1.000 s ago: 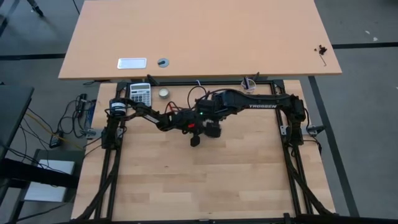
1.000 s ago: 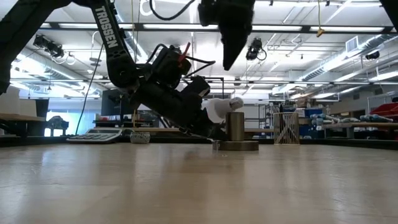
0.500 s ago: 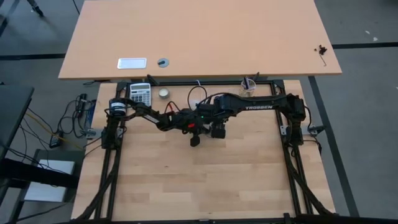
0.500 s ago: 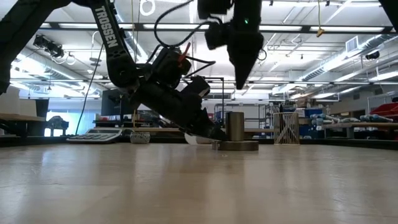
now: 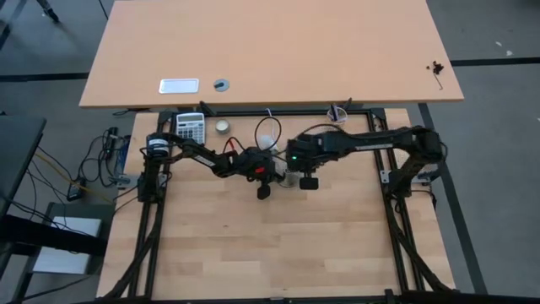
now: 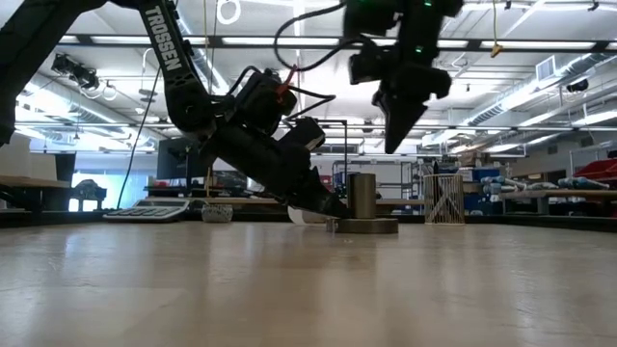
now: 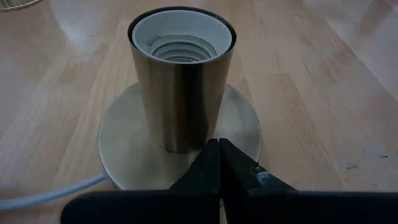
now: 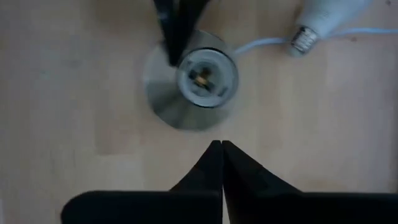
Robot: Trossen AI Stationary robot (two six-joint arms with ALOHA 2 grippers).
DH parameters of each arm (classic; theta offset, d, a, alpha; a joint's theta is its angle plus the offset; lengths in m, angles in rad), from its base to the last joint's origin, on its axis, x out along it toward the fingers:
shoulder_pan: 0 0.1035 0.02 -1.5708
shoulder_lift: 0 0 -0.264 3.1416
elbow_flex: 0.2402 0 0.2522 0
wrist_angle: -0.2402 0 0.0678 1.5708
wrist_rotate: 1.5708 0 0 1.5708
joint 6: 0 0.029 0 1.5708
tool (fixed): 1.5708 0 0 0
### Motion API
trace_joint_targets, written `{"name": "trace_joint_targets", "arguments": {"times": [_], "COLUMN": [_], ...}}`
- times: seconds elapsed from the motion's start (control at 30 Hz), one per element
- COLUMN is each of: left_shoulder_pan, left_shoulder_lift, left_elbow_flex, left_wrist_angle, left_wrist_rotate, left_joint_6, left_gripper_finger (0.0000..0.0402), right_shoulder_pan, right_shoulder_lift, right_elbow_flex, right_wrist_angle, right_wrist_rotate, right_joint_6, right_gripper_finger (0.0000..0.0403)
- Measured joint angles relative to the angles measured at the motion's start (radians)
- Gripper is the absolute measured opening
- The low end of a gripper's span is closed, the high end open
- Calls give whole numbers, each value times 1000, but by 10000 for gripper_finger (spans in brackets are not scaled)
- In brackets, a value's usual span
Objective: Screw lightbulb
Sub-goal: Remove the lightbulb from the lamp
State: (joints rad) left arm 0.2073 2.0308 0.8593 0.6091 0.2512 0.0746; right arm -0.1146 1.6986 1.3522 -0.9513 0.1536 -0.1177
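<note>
Lightbulb (image 8: 326,22) now dropped flat beside socket (image 8: 206,78), screw end toward it; both hands closed, empty.

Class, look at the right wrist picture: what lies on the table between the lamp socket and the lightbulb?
Only the thin white cord crosses the bare wood between the socket and the lightbulb, seen in the right wrist view.

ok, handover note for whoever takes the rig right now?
Left end effector: shut, empty, low at the socket base.
Right end effector: shut, empty, above the socket.
Lightbulb: lying on the table beside the socket, across its white cord, screw end toward the socket.
Done: nothing; socket is empty.
Left: pick up the bulb, seat it, screw it in.
</note>
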Motion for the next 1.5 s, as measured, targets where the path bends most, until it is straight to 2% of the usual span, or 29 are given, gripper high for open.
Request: {"name": "trace_joint_targets", "arguments": {"times": [0.33,0.63,0.83,1.03,1.4,1.5], "left_shoulder_pan": [0,0,1,1,2,2], "left_shoulder_lift": [1,2,3,3,-20,-20], "left_elbow_flex": [-2,-3,-4,-3,-6,-6], "left_wrist_angle": [14,28,60,70,55,59], "left_wrist_rotate": [-2,-2,-3,-4,-18,-17], "left_joint_6": [0,0,0,0,0,0], "left_gripper_finger": [1,1,4,5,5,5], "right_shoulder_pan": [16,17,17,21,21,21], "right_shoulder_lift": [-202,-250,-284,-386,-726,-826], "right_elbow_flex": [-405,-618,-695,-774,-944,-985], "right_wrist_angle": [476,783,903,975,978,979], "right_wrist_rotate": [-24,-47,-51,-53,-52,-82], "right_joint_6": [81,107,107,102,114,120], "right_gripper_finger": [5,6,6,6,5,5]}}
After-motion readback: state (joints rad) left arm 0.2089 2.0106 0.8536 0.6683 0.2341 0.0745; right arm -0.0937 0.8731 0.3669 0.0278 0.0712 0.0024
